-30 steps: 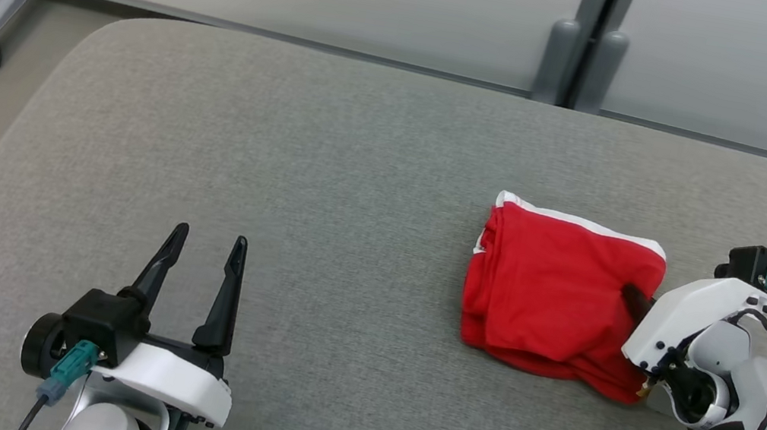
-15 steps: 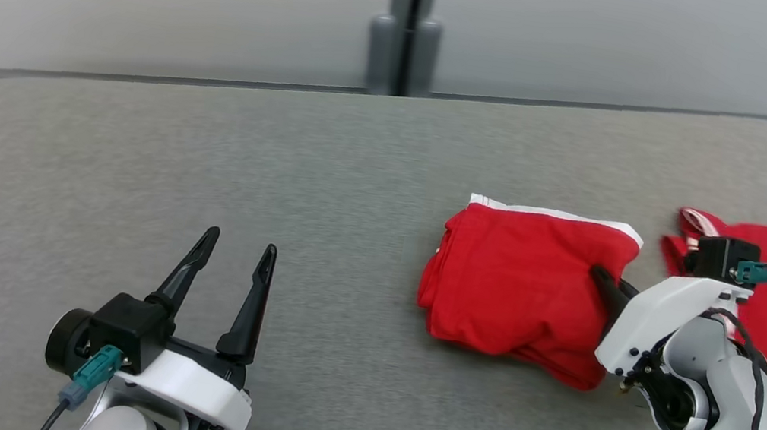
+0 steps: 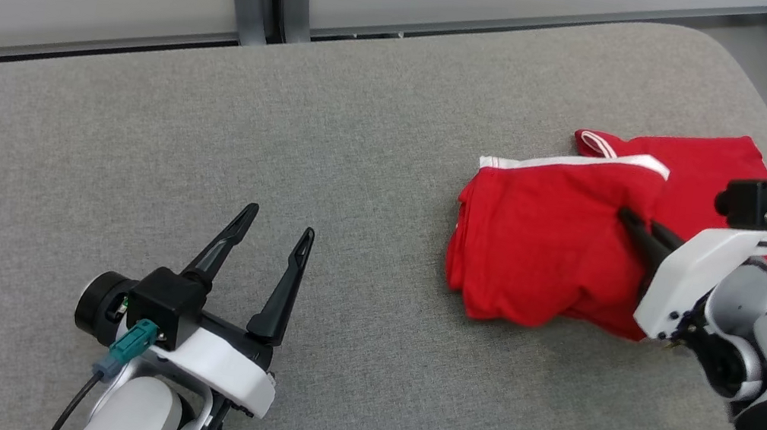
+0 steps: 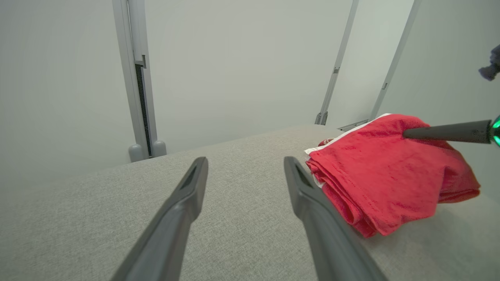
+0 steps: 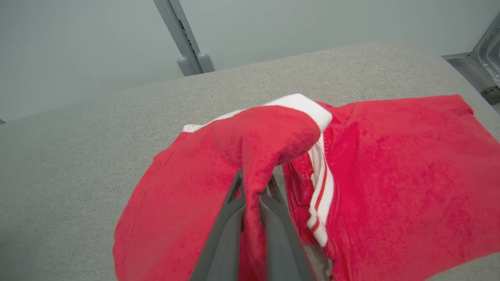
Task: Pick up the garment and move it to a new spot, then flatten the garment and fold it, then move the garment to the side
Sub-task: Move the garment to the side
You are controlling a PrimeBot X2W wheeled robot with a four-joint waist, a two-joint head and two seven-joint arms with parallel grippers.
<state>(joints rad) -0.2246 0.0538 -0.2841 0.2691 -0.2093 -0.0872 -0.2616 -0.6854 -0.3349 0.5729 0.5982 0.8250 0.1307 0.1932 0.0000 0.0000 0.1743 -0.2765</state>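
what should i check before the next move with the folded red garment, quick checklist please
1. Grip: ok. The right gripper is pinched shut on a raised fold of the folded garment.
2. All layers caught: cannot tell. The lower layers are hidden under the cloth.
3. Fold intact: ok. The left wrist view shows the layers stacked at the near edge.
4. Left gripper out of the way: ok. It is open, empty and apart from the cloth.
5. Path to the side: ok. A second red garment lies flat right beside it.
6. Room on the table: ok. There is bare surface on the left.
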